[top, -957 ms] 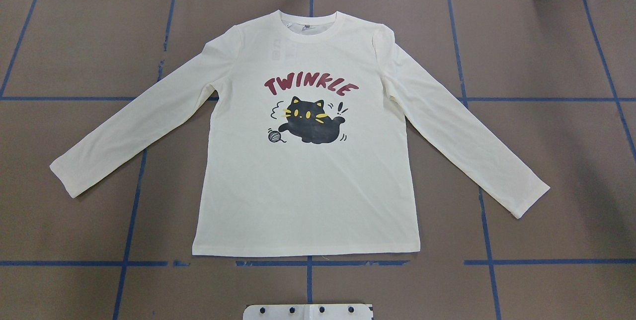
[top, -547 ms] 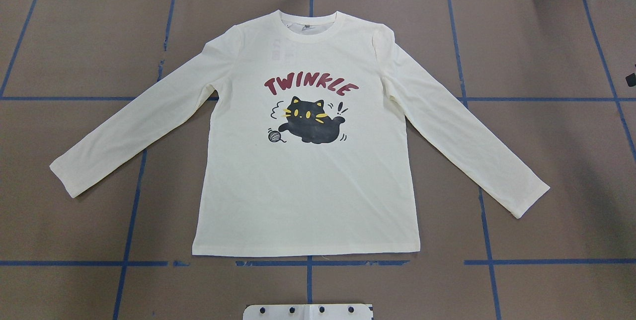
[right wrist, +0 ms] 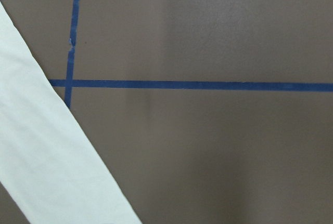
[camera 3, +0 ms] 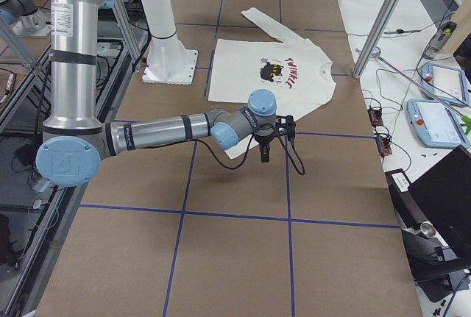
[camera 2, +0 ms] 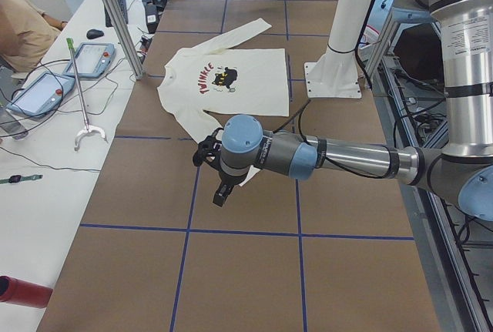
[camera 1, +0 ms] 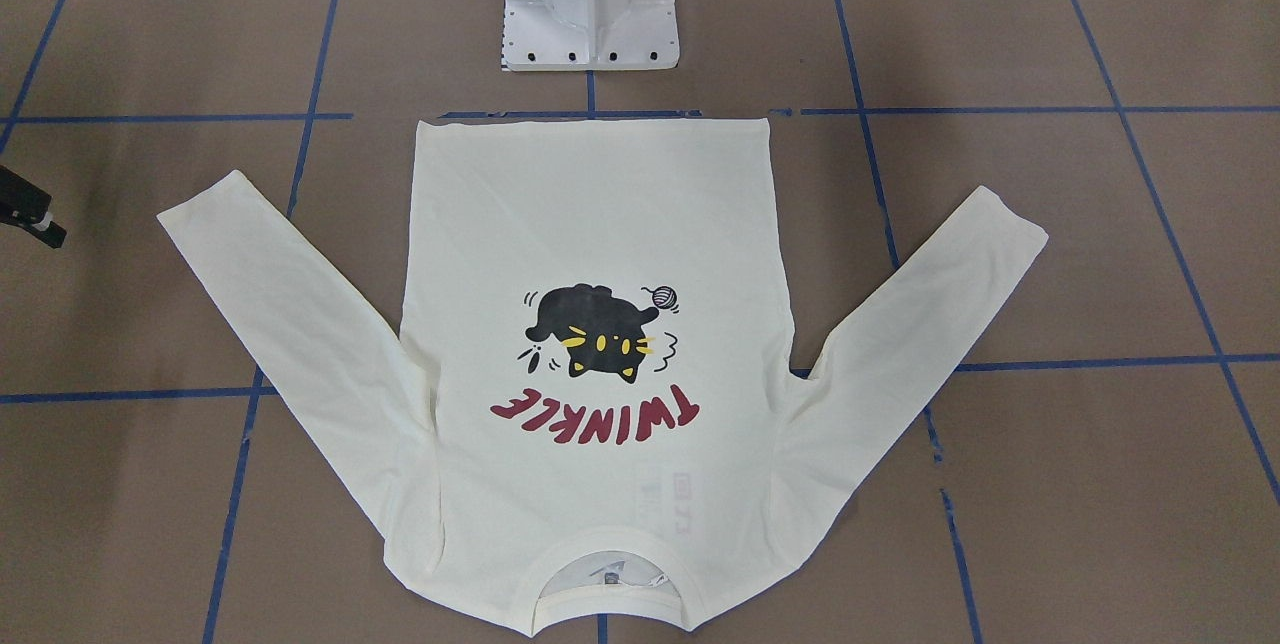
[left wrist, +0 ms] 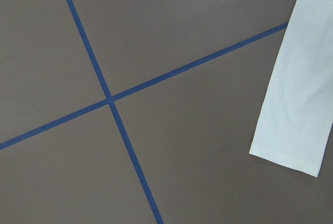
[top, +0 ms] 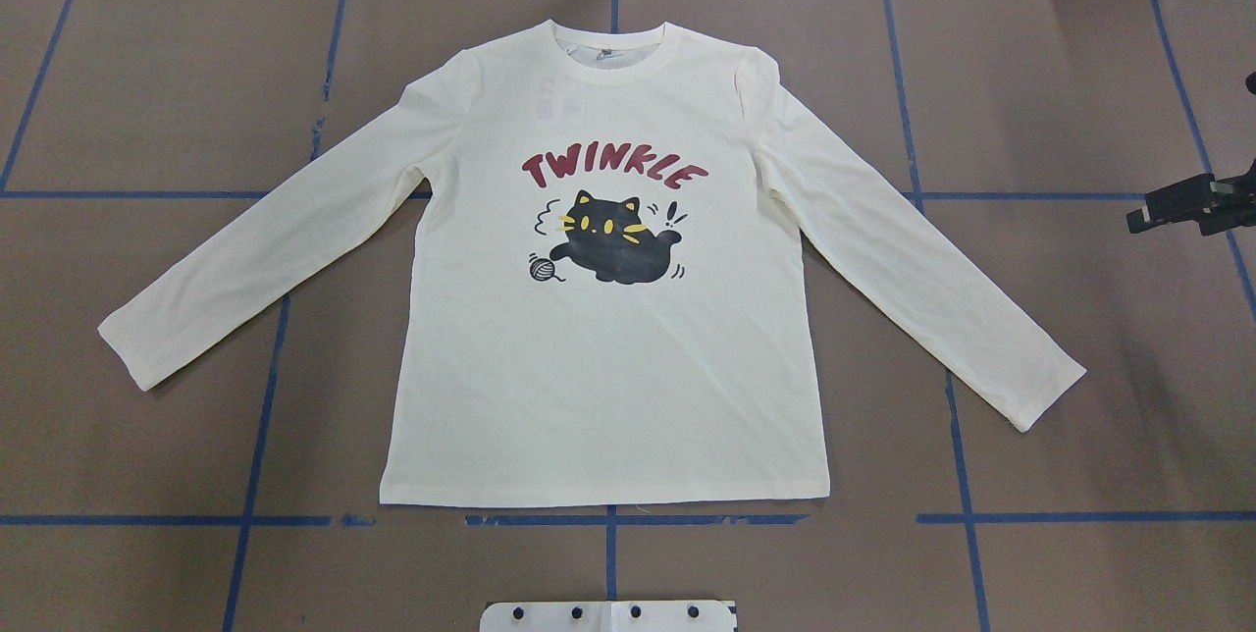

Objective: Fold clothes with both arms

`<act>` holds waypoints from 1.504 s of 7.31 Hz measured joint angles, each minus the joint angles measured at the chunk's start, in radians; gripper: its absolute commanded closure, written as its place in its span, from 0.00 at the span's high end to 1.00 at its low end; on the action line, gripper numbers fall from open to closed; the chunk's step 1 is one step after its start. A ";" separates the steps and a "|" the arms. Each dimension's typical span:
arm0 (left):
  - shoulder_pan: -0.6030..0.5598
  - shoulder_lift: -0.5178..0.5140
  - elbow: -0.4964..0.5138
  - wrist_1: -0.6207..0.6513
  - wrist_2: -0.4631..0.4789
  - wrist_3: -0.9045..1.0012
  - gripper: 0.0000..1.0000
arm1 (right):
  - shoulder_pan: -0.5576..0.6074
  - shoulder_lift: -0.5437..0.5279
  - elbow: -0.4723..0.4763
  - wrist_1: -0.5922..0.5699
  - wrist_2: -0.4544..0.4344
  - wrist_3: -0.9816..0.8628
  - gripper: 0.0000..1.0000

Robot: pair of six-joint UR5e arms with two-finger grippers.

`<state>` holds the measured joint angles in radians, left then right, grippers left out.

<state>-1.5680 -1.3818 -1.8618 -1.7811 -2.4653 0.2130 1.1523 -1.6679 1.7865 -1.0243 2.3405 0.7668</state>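
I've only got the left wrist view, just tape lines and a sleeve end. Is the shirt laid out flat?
Observer: Yes, the shirt lies flat, print up, both sleeves spread out.
Operator: Where's the right gripper?
Observer: The right gripper hangs beyond the sleeve on its side, clear of it.
Operator: Anyone nearby?
Observer: A person is at the white desk beside the table.
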 measured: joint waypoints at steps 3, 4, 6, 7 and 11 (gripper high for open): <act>0.001 -0.004 0.035 -0.076 -0.059 0.002 1.00 | -0.167 -0.074 0.035 0.128 -0.062 0.320 0.88; 0.002 -0.007 0.039 -0.091 -0.070 0.001 1.00 | -0.223 -0.092 0.035 0.161 -0.114 0.358 0.87; 0.003 -0.010 0.051 -0.110 -0.079 0.002 1.00 | -0.300 -0.105 0.023 0.194 -0.173 0.401 0.87; 0.003 -0.010 0.056 -0.113 -0.080 0.003 1.00 | -0.316 -0.106 0.006 0.199 -0.181 0.406 0.87; 0.003 -0.010 0.056 -0.116 -0.081 0.004 1.00 | -0.341 -0.102 -0.053 0.201 -0.181 0.444 0.74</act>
<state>-1.5648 -1.3915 -1.8062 -1.8973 -2.5464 0.2173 0.8113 -1.7701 1.7339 -0.8234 2.1593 1.2111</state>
